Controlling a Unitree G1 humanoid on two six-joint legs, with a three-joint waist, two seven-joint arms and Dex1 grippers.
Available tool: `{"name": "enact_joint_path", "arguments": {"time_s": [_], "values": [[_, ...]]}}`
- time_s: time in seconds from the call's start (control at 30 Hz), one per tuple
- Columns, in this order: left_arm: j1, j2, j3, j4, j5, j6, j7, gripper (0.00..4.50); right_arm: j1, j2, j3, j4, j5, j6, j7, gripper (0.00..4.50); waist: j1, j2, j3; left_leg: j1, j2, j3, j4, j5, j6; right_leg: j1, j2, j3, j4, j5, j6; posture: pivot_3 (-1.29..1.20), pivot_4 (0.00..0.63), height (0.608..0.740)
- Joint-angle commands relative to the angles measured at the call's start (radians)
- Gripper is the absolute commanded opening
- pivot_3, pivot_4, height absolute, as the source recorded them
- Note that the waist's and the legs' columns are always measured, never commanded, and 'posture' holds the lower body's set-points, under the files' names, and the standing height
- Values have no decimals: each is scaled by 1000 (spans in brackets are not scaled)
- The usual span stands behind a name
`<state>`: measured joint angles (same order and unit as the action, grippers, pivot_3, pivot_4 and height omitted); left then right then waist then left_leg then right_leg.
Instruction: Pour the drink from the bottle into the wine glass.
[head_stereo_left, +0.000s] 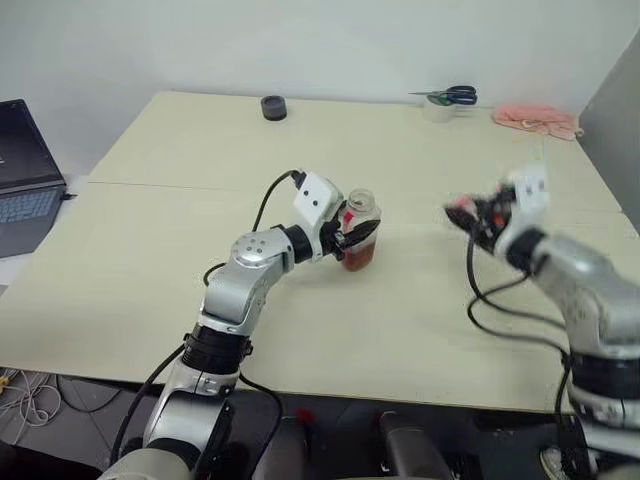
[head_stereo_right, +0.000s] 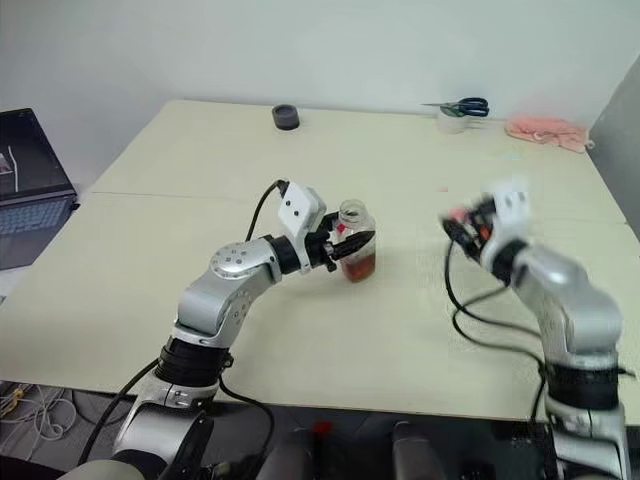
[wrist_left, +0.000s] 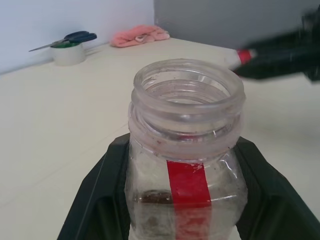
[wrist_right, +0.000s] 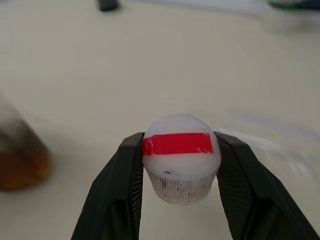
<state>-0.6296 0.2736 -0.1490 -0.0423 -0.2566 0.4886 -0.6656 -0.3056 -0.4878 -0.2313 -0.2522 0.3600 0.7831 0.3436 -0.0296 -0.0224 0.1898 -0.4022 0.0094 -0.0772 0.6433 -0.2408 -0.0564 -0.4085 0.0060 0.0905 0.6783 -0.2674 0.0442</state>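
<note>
Left end effector (head_stereo_left: 352, 238) clamped on small clear uncapped plastic bottle (head_stereo_left: 361, 240) with red label strip, upright on beige counter (head_stereo_left: 200, 170), right end effector (wrist_right: 180, 165) pinching white red-striped cap (wrist_right: 181, 157)

The bottle (wrist_left: 186, 150) is clear, glossy plastic with a threaded neck and a smooth red tape strip, gripped by the left pincer (wrist_left: 186, 200), whose black fingers (wrist_left: 100, 200) look like matt plastic. The cap (wrist_right: 181, 157) is white matt plastic with a ribbed skirt and a band of red tape, between finely textured black pads (wrist_right: 235, 175) of the right pincer (wrist_right: 181, 170). The worktop (head_stereo_left: 400, 330) is pale, smooth and matt; on it lie a pink, soft-looking cloth (head_stereo_left: 535, 119) and scissors (head_stereo_left: 447, 96) with shiny metal blades.
</note>
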Motion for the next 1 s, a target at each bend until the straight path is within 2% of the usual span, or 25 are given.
{"name": "enact_joint_path", "arguments": {"time_s": [0.03, 0.13, 0.4, 0.73, 0.87, 1.0], "values": [[-48, -8, 6, -46, -22, -30, -23, 2140, 128, 41, -60, -23, -21, -112, -29, 1723, -3, 0, 0, 0, 0, 0, 0, 0, 0, 0, 0, 0, 0, 0, 0, 0, 150, 740], [-65, -18, 9, -31, -27, -35, -28, 2140, 193, 73, -27, 20, -51, -153, -35, 1723, -19, 0, 0, 2, 1, 2, 0, 0, 0, 0, 1, 3, 2, -2, 3, 0, 150, 740], [-79, -16, 7, -11, -16, -40, -42, 2140, 166, 50, -18, 82, -78, -170, -33, 4439, -28, 1, 0, 4, 2, 3, 1, 0, 0, 2, 4, 5, 1, -3, 5, 0, 150, 740], [-72, 3, 37, 54, 1, -66, -13, 2140, 142, -139, 44, -5, -128, -135, 62, 4500, -26, 1, 0, 4, 2, 3, 1, 0, 0, 2, 3, 5, 1, -3, 5, 0, 150, 740], [-77, 20, 64, 87, 4, -83, 1, 2140, 72, -165, 39, -123, -48, -117, 127, 4500, -30, 1, 0, 4, 2, 3, 1, 0, 0, 2, 4, 5, 1, -3, 5, 0, 150, 740], [-81, 51, 151, 105, -10, -70, 55, 2140, -93, -187, 112, -294, 133, 65, 235, 4500, -32, 1, 1, 4, 3, 2, 1, 0, 0, 1, 4, 5, 1, -3, 5, 0, 150, 740]]}}
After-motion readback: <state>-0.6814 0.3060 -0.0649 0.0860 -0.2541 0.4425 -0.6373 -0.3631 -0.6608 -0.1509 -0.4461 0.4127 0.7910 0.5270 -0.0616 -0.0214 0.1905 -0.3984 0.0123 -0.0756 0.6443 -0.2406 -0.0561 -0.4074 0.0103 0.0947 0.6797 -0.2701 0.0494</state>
